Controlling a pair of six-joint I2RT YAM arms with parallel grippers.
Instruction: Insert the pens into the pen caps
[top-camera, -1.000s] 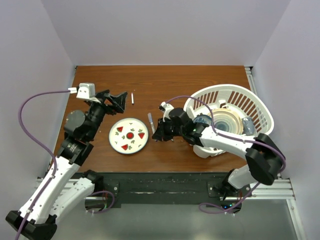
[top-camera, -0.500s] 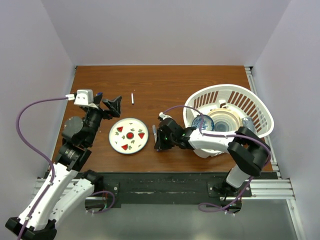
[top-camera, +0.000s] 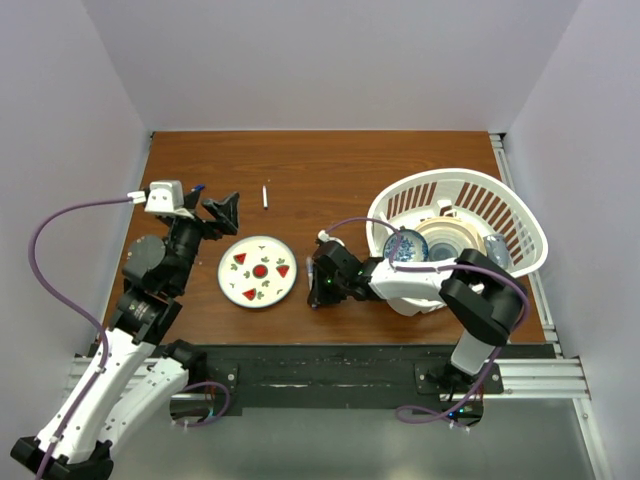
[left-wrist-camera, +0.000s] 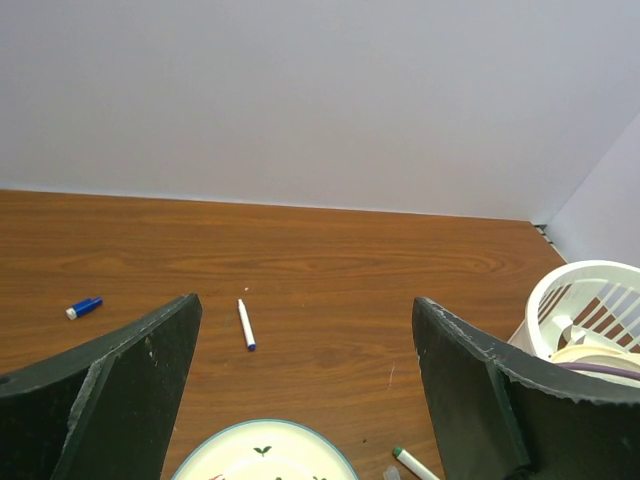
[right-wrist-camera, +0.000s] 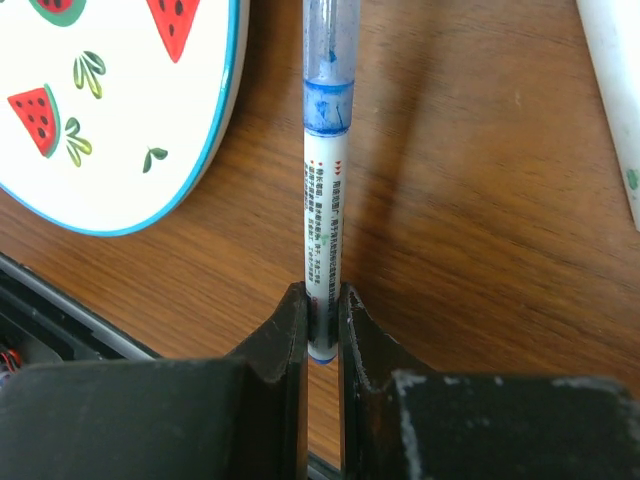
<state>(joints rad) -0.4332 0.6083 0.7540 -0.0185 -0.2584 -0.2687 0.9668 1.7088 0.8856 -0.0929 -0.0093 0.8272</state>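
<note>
My right gripper (right-wrist-camera: 322, 300) is shut on the end of a white pen (right-wrist-camera: 322, 200) with a blue band and a clear far end, held low over the wood beside the plate. In the top view this gripper (top-camera: 320, 285) sits just right of the plate and partly hides the pen. My left gripper (left-wrist-camera: 305, 303) is open and empty above the table's left side, and also shows in the top view (top-camera: 225, 212). Ahead of it lie a white pen with a blue tip (left-wrist-camera: 245, 324), a blue cap (left-wrist-camera: 84, 307) and a green-tipped pen (left-wrist-camera: 415, 464).
A round white plate with watermelon marks (top-camera: 258, 270) lies between the arms and shows in both wrist views (right-wrist-camera: 215, 120) (left-wrist-camera: 262, 455). A white basket (top-camera: 520, 215) holding dishes stands at the right. Another white barrel (right-wrist-camera: 610, 90) lies right of the held pen.
My right gripper has moved toward the near edge beside the plate, and the pen it already held still shows in part. My left gripper has drawn back a little to the left.
</note>
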